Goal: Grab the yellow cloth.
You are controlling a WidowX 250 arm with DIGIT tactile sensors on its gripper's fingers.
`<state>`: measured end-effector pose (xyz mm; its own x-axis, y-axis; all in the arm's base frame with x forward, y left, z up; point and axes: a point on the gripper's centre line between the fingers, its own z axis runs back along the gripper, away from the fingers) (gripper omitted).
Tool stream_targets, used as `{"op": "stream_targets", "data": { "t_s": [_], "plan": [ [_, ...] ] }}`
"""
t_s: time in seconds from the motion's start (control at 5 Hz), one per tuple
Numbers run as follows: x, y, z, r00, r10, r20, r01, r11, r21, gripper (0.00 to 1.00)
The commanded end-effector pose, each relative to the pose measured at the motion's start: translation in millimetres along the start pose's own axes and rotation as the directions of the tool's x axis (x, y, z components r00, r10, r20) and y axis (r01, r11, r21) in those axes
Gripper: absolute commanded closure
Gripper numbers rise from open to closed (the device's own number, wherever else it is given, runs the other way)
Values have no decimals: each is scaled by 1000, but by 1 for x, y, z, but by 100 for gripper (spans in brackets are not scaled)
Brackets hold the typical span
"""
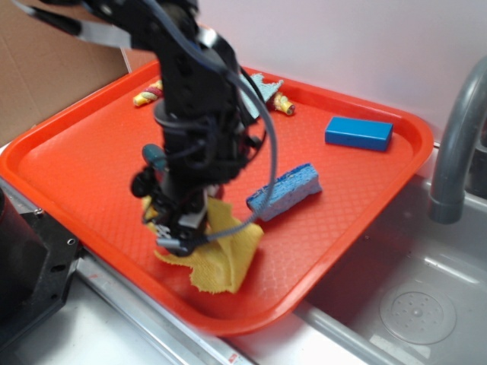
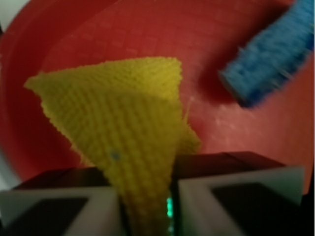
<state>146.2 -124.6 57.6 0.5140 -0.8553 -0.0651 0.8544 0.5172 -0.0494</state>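
The end effector (image 2: 147, 206) pinches a fold of the yellow cloth (image 2: 128, 128). Lifting straight up off the tray (image 1: 76, 175), slowly, should keep the floppy fabric from slipping.

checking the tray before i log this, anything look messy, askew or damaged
The yellow cloth looks untidy: it is crumpled and pinched between the gripper fingers, one corner draped toward the orange tray's near rim, edges frayed. The blue sponge lies tipped at an angle. Nothing spilled or broken shows.
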Motion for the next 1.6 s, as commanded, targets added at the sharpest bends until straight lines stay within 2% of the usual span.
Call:
{"op": "stream_targets", "data": {
  "t_s": [0.0,0.4,0.8,1.0,1.2,1.4],
  "plan": [
    [-53,-29,92,882,465,74,-468,884,15,100],
    [-108,-15,107,704,701,115,-709,704,45,100],
    [-139,28,106,580,802,146,-815,574,85,100],
    [-145,42,111,552,820,153,-834,546,86,100],
    [-139,53,128,541,821,183,-840,535,87,100],
    [-129,56,139,506,841,191,-858,513,10,100]
  ]
}}
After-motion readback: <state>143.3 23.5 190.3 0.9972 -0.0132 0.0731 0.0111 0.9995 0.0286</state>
